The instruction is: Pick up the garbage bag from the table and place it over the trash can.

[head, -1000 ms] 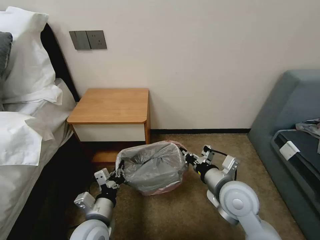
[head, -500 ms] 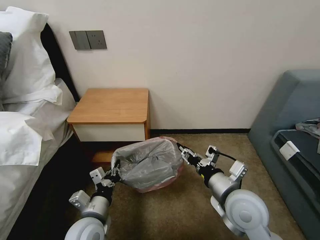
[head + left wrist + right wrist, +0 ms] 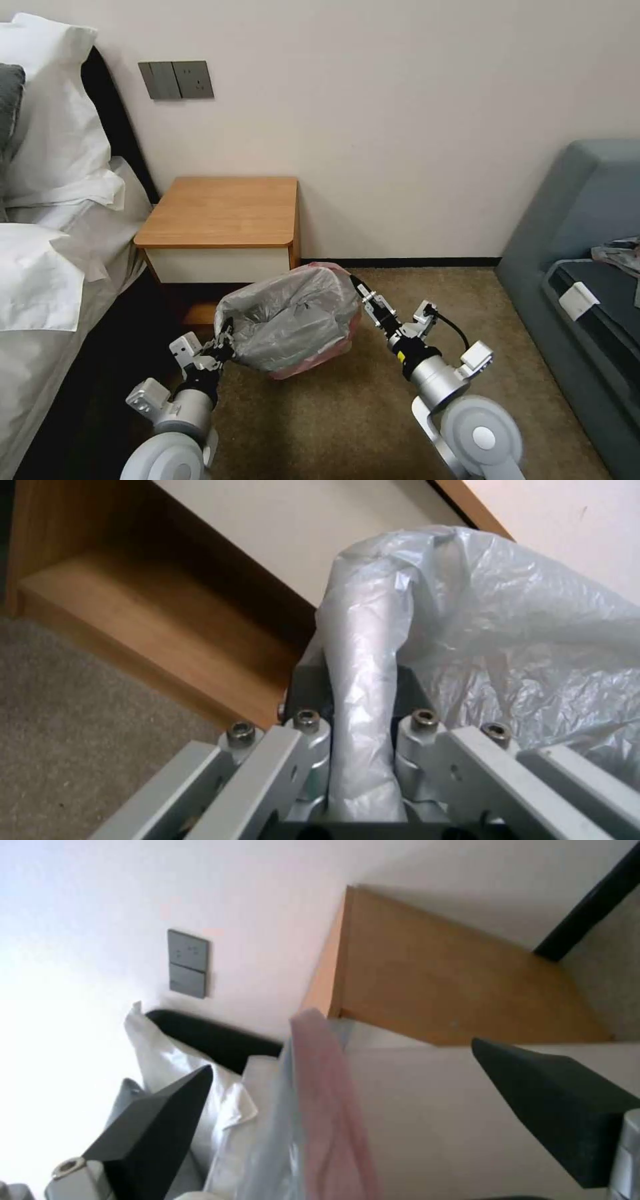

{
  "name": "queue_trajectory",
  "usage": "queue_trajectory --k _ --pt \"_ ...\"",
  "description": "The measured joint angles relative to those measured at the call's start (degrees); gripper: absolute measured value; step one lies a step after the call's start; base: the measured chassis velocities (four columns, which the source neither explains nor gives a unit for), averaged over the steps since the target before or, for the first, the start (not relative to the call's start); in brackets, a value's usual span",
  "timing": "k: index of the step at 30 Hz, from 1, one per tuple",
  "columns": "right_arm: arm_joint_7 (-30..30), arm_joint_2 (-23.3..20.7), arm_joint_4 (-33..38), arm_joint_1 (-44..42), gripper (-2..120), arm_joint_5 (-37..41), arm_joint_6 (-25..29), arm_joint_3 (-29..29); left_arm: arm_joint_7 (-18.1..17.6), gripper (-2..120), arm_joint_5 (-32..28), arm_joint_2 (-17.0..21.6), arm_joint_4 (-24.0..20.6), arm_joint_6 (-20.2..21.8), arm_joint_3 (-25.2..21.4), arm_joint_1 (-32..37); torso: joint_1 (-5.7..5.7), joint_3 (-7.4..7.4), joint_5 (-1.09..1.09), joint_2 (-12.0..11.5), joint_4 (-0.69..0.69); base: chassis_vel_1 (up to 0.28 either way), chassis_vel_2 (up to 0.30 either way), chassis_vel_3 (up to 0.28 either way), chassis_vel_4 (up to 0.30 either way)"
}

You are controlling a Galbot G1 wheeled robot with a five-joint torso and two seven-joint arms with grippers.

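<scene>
crinkled glossy plastic garbage bag [image 3: 293, 320], smooth wooden table [image 3: 223, 212]

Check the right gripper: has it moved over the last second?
Yes. The right gripper has slid left and up-frame toward the table, now open around the garbage bag rim.

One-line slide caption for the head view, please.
Left gripper shut on the garbage bag; right gripper open at its opposite edge, beside the table.

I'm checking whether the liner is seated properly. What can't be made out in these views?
1. Cream-white plastic trash can: in the head view the thin, wrinkly translucent grey garbage bag with its pink rim hides it, so whether the rim is hooked over it is unknown.
2. Right gripper, right wrist view: jaws open astride the pink rim; contact unclear.
</scene>
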Motion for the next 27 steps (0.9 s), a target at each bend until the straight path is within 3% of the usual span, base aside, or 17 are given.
queue_trajectory --k 6,8,10,12,14,15,27 --pt "-2.0 1.0 -1.5 0.2 93 0.1 0.2 -0.7 -0.5 7 -1.0 0.0 -0.6 0.4 -0.1 0.0 0.0 0.0 0.0 0.0 0.0 0.0 0.0 0.0 0.0" --pt "-3.0 1.2 -1.8 0.2 82 0.3 0.5 -0.8 -0.6 7 -1.7 0.0 -1.1 0.6 -0.1 0.1 0.0 0.0 0.0 0.0 0.0 0.0 0.0 0.0 0.0" --pt "-3.2 1.2 -1.8 0.2 81 0.3 0.5 -0.8 -0.7 7 -1.9 0.0 -1.3 0.6 -0.1 0.1 0.0 0.0 0.0 0.0 0.0 0.0 0.0 0.0 0.0" --pt "-3.9 1.3 -1.9 -0.1 68 0.4 1.0 -0.8 -0.8 7 -2.5 -0.2 -1.5 0.7 0.1 0.0 0.0 0.0 0.0 0.0 0.0 0.0 0.0 0.0 0.0" --pt "-4.0 1.3 -1.9 -0.2 65 0.4 1.2 -0.8 -0.8 7 -2.7 -0.3 -1.5 0.7 0.1 0.0 0.0 0.0 0.0 0.0 0.0 0.0 0.0 0.0 0.0" --pt "-4.4 1.4 -2.0 -0.4 57 0.4 1.5 -0.7 -0.9 7 -3.1 -0.4 -1.5 0.8 0.2 -0.1 0.0 0.0 0.0 0.0 0.0 0.0 0.0 0.0 0.0" --pt "-6.1 1.5 -2.6 -0.6 17 -0.3 2.9 -0.2 -1.2 7 -5.0 -0.7 -1.6 1.4 0.3 -0.1 0.0 0.0 0.0 0.0 0.0 0.0 0.0 0.0 0.0"
